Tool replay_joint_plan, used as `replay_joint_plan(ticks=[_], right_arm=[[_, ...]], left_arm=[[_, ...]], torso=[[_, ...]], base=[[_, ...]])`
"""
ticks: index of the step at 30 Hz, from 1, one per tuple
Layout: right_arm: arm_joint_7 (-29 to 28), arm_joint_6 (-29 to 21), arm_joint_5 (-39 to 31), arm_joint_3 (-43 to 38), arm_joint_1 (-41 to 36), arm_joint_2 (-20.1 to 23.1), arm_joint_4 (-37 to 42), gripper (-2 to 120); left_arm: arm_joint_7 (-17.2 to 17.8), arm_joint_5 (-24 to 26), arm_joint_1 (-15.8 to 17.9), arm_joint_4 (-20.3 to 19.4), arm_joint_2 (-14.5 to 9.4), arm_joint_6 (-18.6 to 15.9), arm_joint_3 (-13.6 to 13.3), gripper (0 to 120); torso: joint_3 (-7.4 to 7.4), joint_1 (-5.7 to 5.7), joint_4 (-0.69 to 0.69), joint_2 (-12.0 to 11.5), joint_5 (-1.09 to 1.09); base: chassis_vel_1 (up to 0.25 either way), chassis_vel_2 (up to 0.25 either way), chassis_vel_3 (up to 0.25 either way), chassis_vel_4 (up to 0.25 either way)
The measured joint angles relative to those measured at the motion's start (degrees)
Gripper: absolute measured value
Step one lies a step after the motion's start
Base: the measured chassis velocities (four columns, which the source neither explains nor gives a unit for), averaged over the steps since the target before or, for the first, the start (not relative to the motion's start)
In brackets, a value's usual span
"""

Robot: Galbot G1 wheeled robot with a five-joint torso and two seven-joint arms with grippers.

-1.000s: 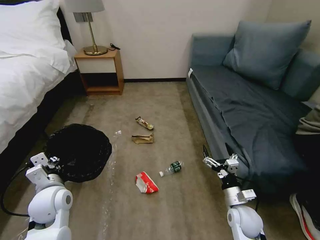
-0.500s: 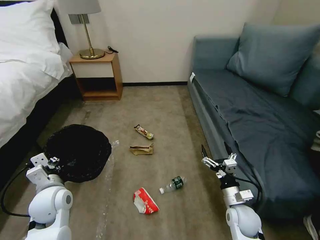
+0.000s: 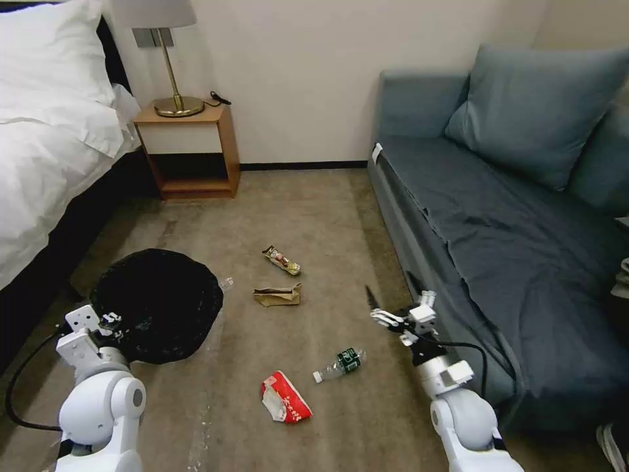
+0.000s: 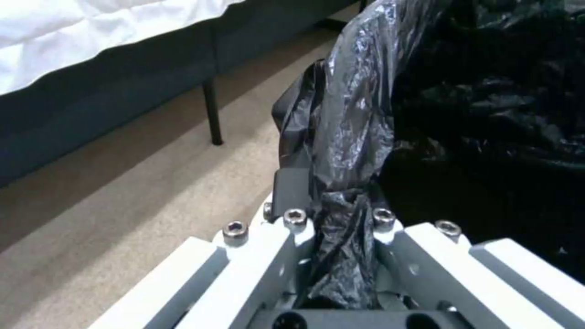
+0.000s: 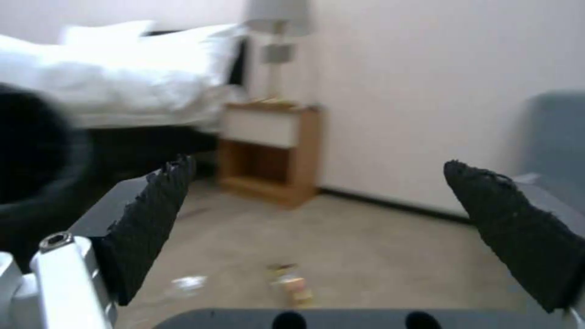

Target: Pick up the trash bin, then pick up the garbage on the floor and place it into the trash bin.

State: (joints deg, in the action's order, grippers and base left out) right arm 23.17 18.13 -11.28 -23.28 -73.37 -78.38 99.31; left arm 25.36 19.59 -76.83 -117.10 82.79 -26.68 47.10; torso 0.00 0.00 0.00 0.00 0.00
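Shifted leftward and slightly forward since a moment ago: right gripper [image 3: 393, 301], jaws spread wide, hovering well above carpet, right of clear bottle [image 3: 339, 364]. Left gripper [image 4: 332, 219] clamped on trash bin [image 3: 157, 305] bag rim beside bed [image 3: 46, 151]. Red-and-white snack bag [image 3: 285, 397], brown paper bag [image 3: 278, 295], gold wrapper [image 3: 282, 259] on carpet.

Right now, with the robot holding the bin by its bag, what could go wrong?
The left gripper pinches only the crinkled black bag of the trash bin, so the plastic might slip or tear. The right gripper hangs open close beside the sofa and could brush it. The bottle is round and might roll away when touched.
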Motion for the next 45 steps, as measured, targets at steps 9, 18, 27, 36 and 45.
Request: replay_joint_plan(ticks=[9,18,27,36,45], right_arm=[[-1.52,-8.41,-10.66,22.41,8.46,10.70,-9.28,100],[-2.67,-8.09,-12.61,35.70,12.94,12.73,-18.80,100],[-4.03,-9.12,-17.64,46.50,19.89,16.16,-21.30,100],[-6.91,-10.63,-24.72,55.53,25.56,12.74,-26.50,100],[-9.54,-12.41,-27.70,60.23,28.00,8.80,-30.88,100]], left_arm=[[-0.48,-1.94,3.26,-0.19,-0.55,-1.08,-1.16,3],[-1.15,-4.49,5.49,1.63,0.24,-1.19,-2.88,3],[-1.27,-6.22,4.85,2.22,2.01,0.05,-2.34,3],[-1.37,-8.16,4.36,2.48,3.37,0.86,-2.06,3],[-1.35,-8.48,3.21,2.47,3.86,1.78,-1.55,3]], torso=[[0.00,0.00,0.02,0.00,0.01],[0.01,0.00,-0.01,0.00,0.03],[0.00,0.00,-0.01,0.00,0.00],[0.00,0.00,0.00,0.00,0.00],[0.00,0.00,0.00,0.00,0.00]], base=[[0.000,0.000,0.000,0.000],[0.000,0.000,0.000,0.000],[0.000,0.000,0.000,0.000],[0.000,0.000,0.000,0.000],[0.000,0.000,0.000,0.000]])
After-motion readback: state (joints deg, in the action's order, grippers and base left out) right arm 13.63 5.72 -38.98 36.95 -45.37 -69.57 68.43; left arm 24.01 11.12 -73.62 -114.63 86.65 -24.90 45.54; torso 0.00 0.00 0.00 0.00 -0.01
